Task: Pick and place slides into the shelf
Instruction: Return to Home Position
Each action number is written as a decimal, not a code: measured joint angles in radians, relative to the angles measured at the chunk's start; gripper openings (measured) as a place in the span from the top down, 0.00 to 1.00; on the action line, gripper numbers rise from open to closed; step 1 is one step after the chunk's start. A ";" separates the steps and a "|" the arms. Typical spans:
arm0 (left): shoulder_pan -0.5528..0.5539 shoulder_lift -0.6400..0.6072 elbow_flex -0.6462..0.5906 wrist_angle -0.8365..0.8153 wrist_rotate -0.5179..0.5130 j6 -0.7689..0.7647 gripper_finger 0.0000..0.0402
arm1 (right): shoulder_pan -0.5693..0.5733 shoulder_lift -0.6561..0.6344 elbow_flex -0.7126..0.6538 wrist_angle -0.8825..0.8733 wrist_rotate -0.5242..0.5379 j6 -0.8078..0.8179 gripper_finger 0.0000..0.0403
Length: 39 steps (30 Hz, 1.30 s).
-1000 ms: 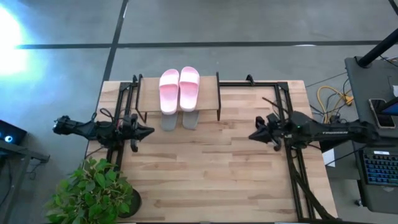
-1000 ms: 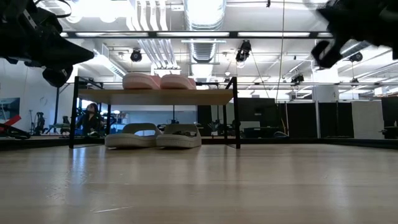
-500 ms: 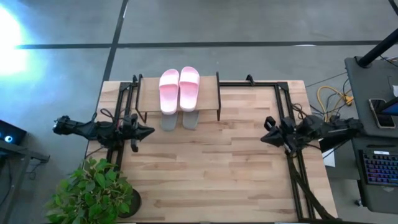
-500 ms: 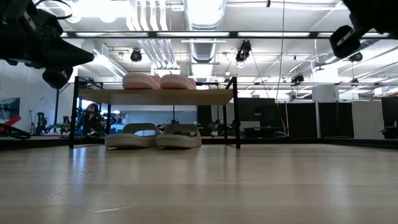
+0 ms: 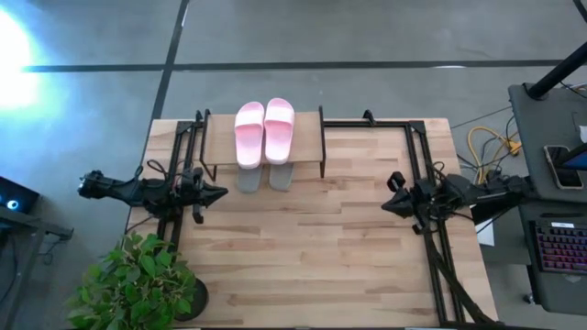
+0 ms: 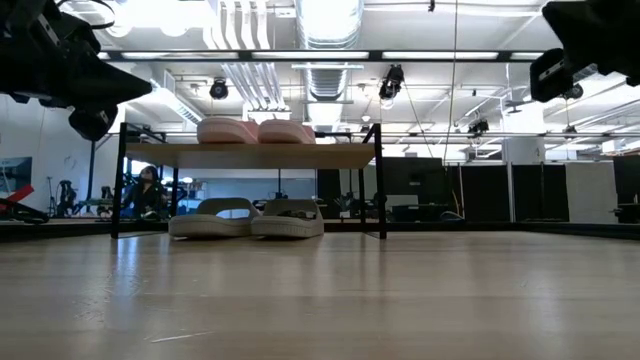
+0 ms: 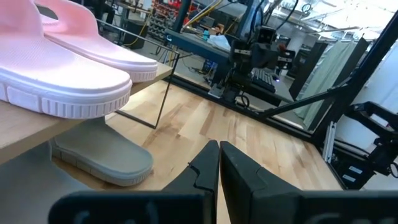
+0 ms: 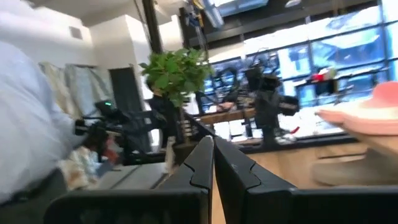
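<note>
The pale pink pair of slides (image 5: 264,131) lies side by side on the shelf's (image 5: 307,139) light wood top, also seen in the low view as the pink slides (image 6: 255,131). The grey-green pair (image 6: 246,217) rests soles-down on the tabletop under the shelf, its ends showing at the shelf's near edge (image 5: 265,177). My left gripper (image 5: 220,192) hovers shut near the table's left edge, just near-left of the shelf; its wrist view shows a pink slide (image 7: 68,68) and a grey-green slide (image 7: 102,160). My right gripper (image 5: 385,205) hovers shut by the table's right side, holding nothing.
Black metal frames run along the table's left side (image 5: 179,174) and right side (image 5: 426,183). A potted plant (image 5: 138,284) stands at the near-left corner. A desk with a keyboard (image 5: 559,247) lies beyond the right edge. Bare tabletop (image 5: 303,247) spreads in front of the shelf.
My right arm has drawn back slightly toward the table's right edge, its gripper turning a little beside the right frame, and staying shut. The left arm and all the slides have kept still.
</note>
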 joint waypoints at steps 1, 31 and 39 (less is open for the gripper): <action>0.000 0.001 0.000 0.000 0.000 0.000 1.00 | -0.005 -0.002 0.000 -0.005 0.007 -0.016 0.98; 0.000 0.011 0.000 0.006 -0.008 0.149 1.00 | -0.040 -0.009 0.000 -0.061 0.005 -0.038 0.98; 0.000 0.011 0.000 0.006 -0.008 0.162 1.00 | -0.040 -0.009 0.000 -0.061 0.006 -0.038 0.98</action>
